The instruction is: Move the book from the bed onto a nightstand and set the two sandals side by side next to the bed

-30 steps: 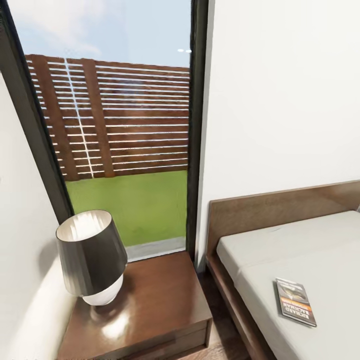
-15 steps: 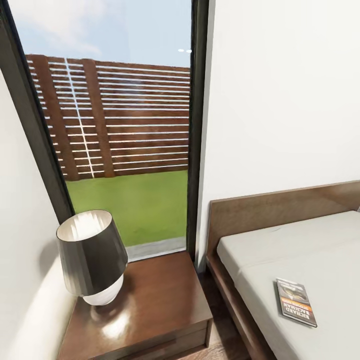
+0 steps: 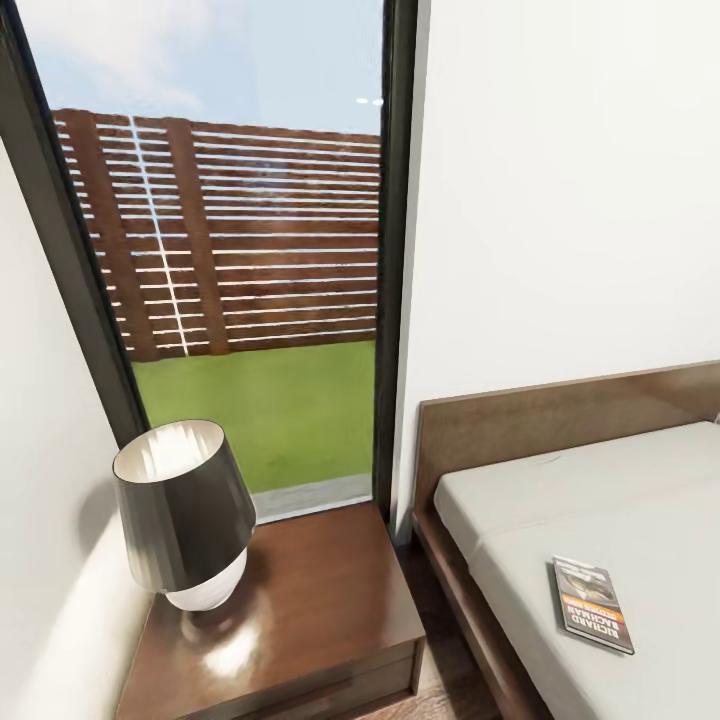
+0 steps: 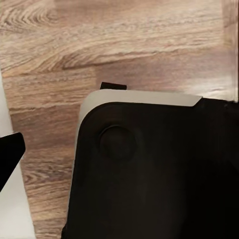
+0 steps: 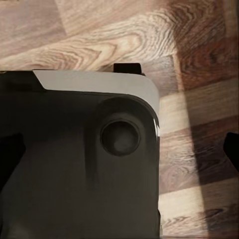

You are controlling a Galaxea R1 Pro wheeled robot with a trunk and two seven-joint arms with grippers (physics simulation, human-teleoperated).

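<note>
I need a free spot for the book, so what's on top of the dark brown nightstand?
On the glossy dark brown wooden nightstand stands one table lamp with a dark grey shade and white base, near its back left corner. The rest of its top shows bare wood; the patch under the lamp is hidden.

Bedroom: bed (image 3: 600,500), nightstand (image 3: 320,600), lamp (image 3: 185,510).

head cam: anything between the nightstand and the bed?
In the head view, a narrow strip of wood floor separates the nightstand from the bed frame. Nothing lies on it where visible. The lamp stands on the nightstand's far side.
</note>
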